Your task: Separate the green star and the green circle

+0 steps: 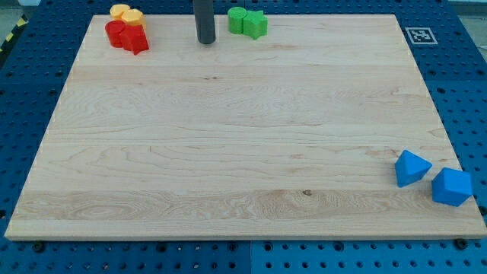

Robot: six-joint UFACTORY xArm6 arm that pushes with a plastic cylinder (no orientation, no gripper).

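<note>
Green circle (238, 19) and green star (256, 24) sat touching at the wooden board's (228, 152) top edge, circle on the view's left. No claw to report – just a rod, its tip (206, 42) just left of the circle. Risk: a push from there would shove both along together, or off the board's edge. Blue pegboard table (30, 91) surrounded the board.

Lab bench: blue pegboard (456, 91), fiducial tag (418, 35).

Bright, even light; soft, faint shadows.
</note>
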